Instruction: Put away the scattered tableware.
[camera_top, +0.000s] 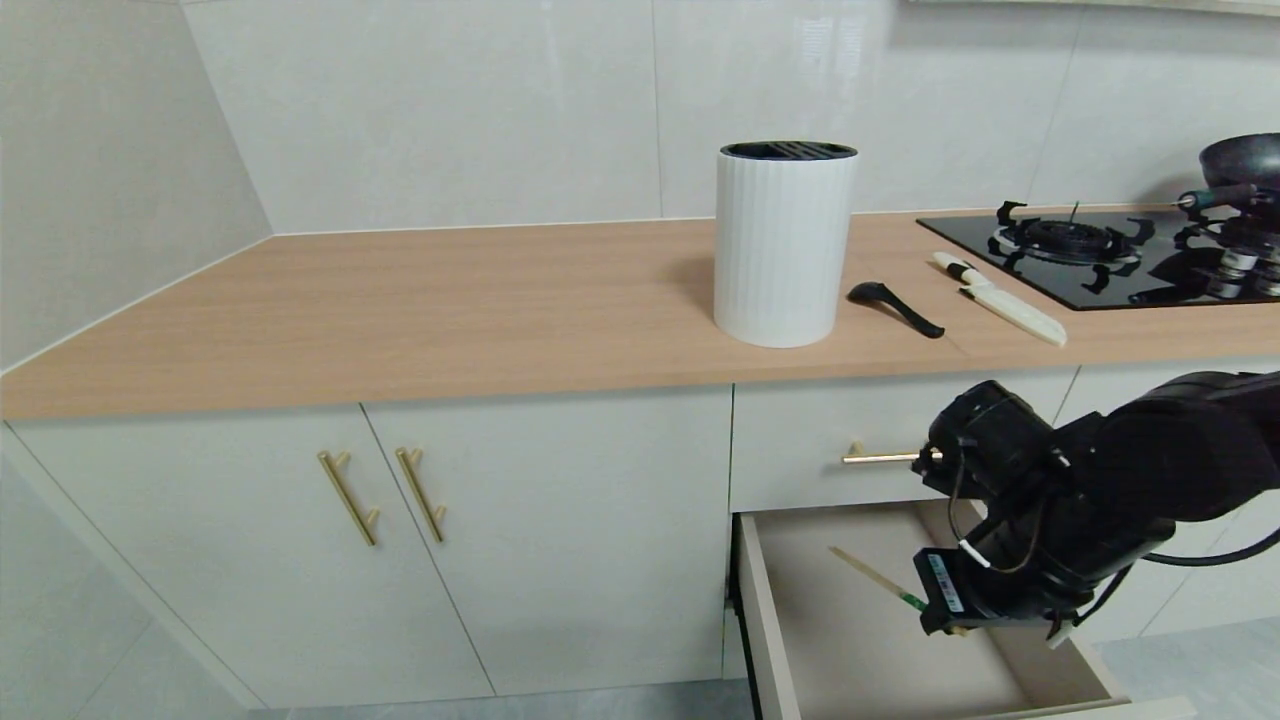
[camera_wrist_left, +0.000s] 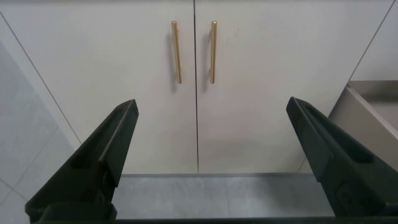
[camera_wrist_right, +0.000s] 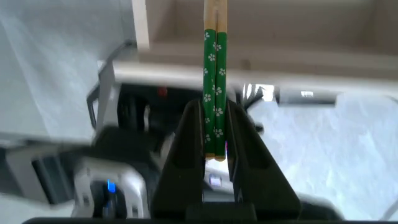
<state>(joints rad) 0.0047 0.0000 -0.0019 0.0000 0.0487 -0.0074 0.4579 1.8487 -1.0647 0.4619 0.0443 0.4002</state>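
Right gripper (camera_wrist_right: 214, 146) is clenched on a pair of chopsticks (camera_wrist_right: 215, 74), gripping the green flower-patterned end; the plain wooden ends stick out ahead of the fingers. From the head camera, the right gripper (camera_top: 945, 615) is above the open drawer (camera_top: 762, 620) under the counter's right part, and the chopsticks (camera_top: 872, 574) angle toward the drawer's back left corner. Can't tell whether the tips touch the drawer floor. Left gripper (camera_wrist_left: 211, 109) is released with its fingers wide apart, low down and facing the double cabinet doors (camera_wrist_left: 261, 106) and their two brass handles (camera_wrist_left: 176, 53). On the counter (camera_top: 450, 310), a white ribbed utensil holder (camera_top: 786, 250) with a black slotted top stands upright, right of centre. A black spoon (camera_top: 895, 308) lies just beside it on the right, near the front edge. A cream-bladed knife (camera_top: 1000, 299) lies further right, just beside the hob (camera_top: 1100, 255) at the counter's right end. A dark pan (camera_top: 1245, 160) sits on the far burner.
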